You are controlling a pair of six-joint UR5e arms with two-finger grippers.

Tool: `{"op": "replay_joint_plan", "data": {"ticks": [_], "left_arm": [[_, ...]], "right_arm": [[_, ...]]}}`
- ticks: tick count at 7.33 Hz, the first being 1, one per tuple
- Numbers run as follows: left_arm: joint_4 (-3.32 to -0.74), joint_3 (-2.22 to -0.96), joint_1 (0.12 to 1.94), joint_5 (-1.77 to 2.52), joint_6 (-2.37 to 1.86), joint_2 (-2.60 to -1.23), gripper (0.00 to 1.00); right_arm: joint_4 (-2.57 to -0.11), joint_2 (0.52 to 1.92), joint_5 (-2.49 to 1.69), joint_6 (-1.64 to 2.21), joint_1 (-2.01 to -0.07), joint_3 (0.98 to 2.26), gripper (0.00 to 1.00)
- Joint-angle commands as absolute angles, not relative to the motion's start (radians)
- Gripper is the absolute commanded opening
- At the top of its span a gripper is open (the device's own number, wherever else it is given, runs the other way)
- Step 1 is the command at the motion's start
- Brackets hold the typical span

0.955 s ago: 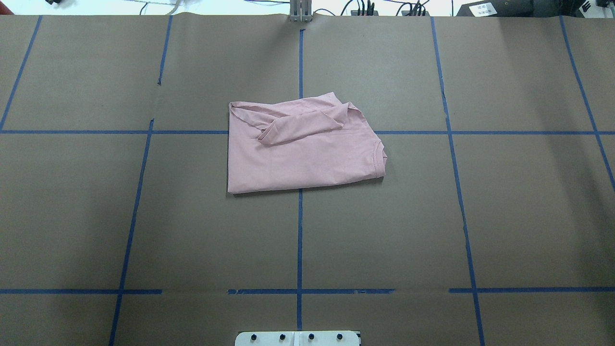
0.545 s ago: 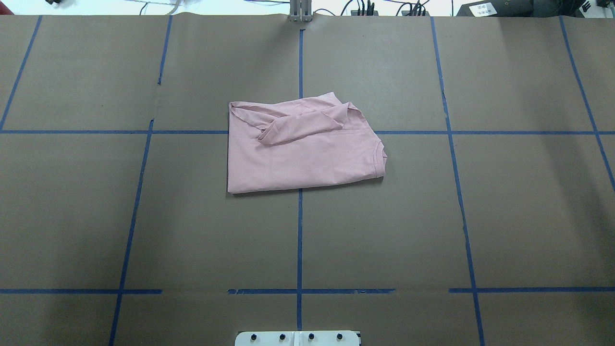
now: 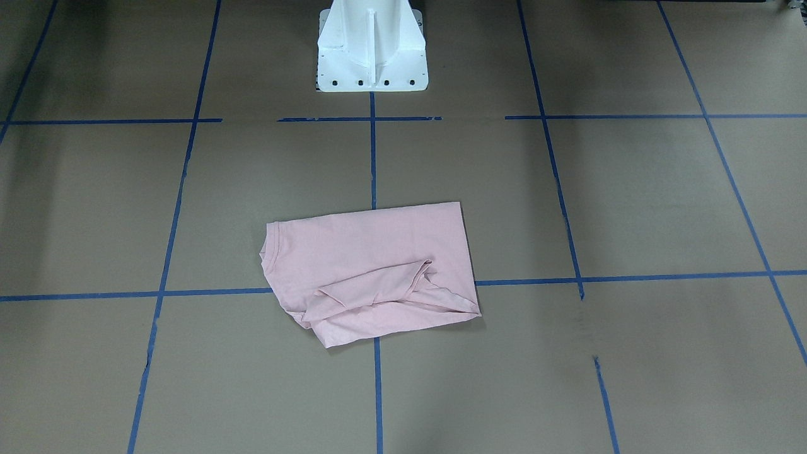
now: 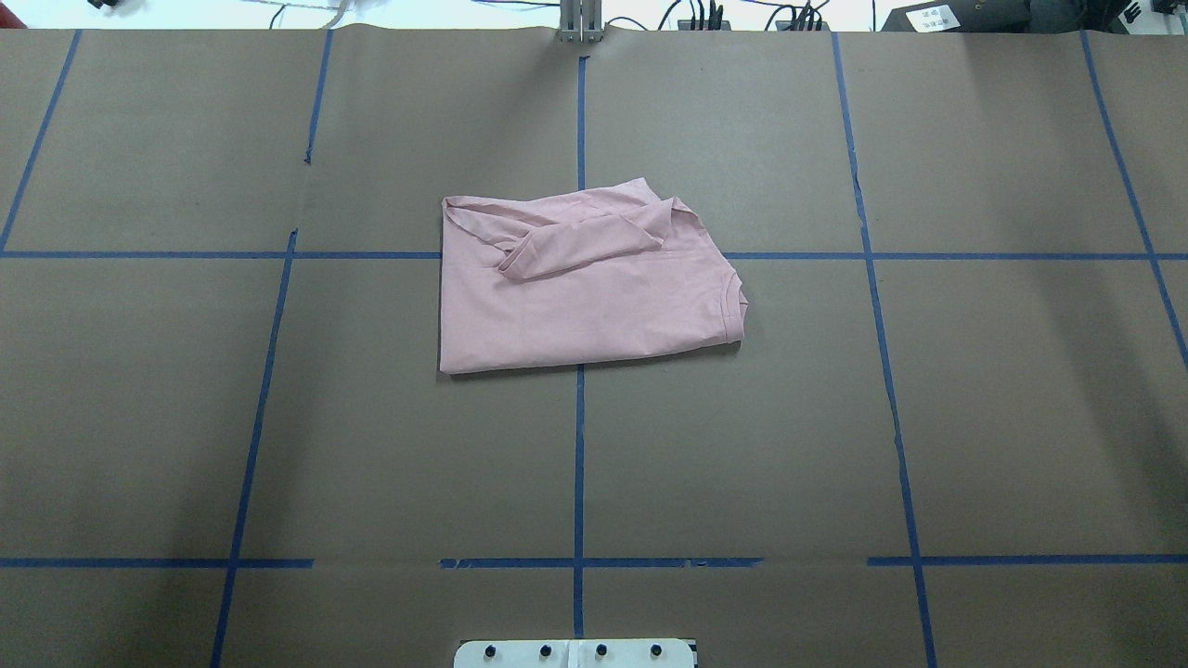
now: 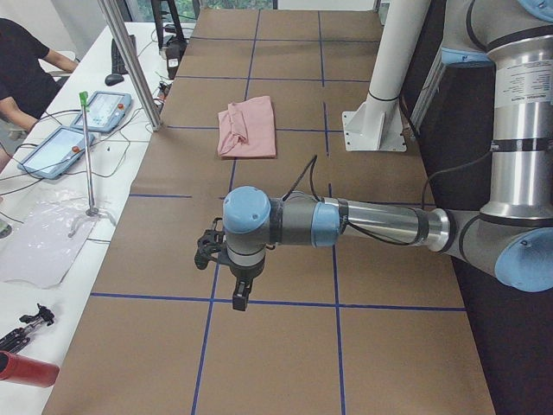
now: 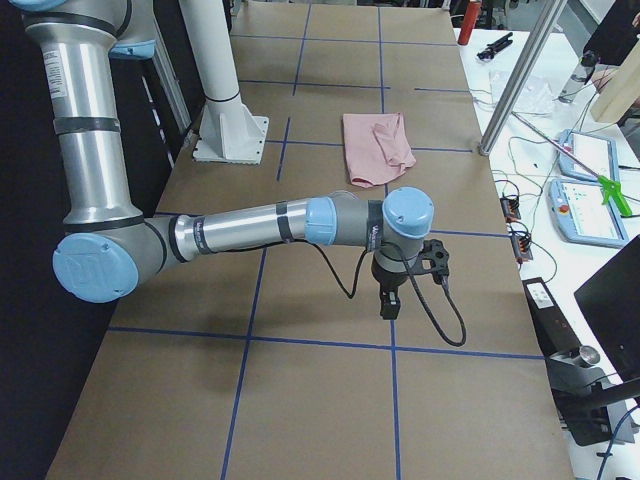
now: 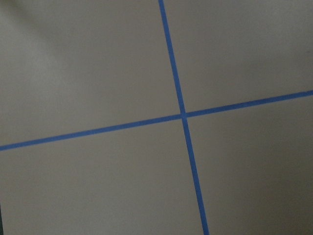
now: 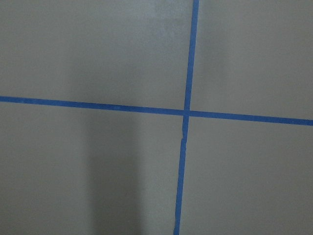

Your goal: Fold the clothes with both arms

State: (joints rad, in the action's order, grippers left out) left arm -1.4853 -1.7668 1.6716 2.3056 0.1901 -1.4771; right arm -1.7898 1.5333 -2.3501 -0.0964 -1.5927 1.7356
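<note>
Sleeve point(image 4: 575, 247) lies loose at twelve o'clock on the T-shirt point(image 4: 594, 311); my careless pinch could unravel the fold. My left gripper point(image 5: 239, 296) and right gripper point(image 6: 390, 306): parted or closed, I cannot tell.

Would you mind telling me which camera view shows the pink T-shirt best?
Overhead exterior: the T-shirt lies central, whole, large. Front-facing nearly matches; side views show it small and far; wrist views miss it.

pink tee point(image 4: 585, 306) | folded, flat | sleeve point(image 4: 575, 247) atop | collar point(image 4: 733, 311) twd robot R

left pincer point(image 5: 239, 296): jaw state unclear | right pincer point(image 6: 390, 304): same | person point(image 5: 21, 62): cropped
</note>
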Motion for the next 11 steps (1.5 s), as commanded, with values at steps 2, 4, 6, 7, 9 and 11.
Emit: {"op": "replay_joint_plan", "data": {"ticks": [2, 4, 6, 7, 9, 11], "left_arm": [[-1.528, -1.756, 1.671, 2.306, 0.186, -1.459, 1.0], [-1.516, -1.781, 1.666, 2.302, 0.193, -1.471, 1.0], [-1.523, -1.729, 1.664, 2.306, 0.195, -1.471, 1.0], [-1.525, -1.708, 1.664, 2.306, 0.195, -1.471, 1.0], [-1.523, -1.706, 1.664, 2.307, 0.193, -1.471, 1.0], [-1.528, -1.707, 1.664, 2.309, 0.193, -1.471, 1.0]], "right_arm": [[-1.79, 1.577, -2.283, -0.17, -1.557, 1.752, 1.0], [-1.79, 1.575, -2.304, -0.172, -1.549, 1.766, 1.0], [-1.793, 1.58, -2.307, -0.169, -1.542, 1.802, 1.0], [-1.787, 1.582, -2.307, -0.166, -1.539, 1.784, 1.0], [-1.787, 1.58, -2.309, -0.167, -1.539, 1.798, 1.0], [-1.787, 1.58, -2.31, -0.166, -1.539, 1.796, 1.0]]}}
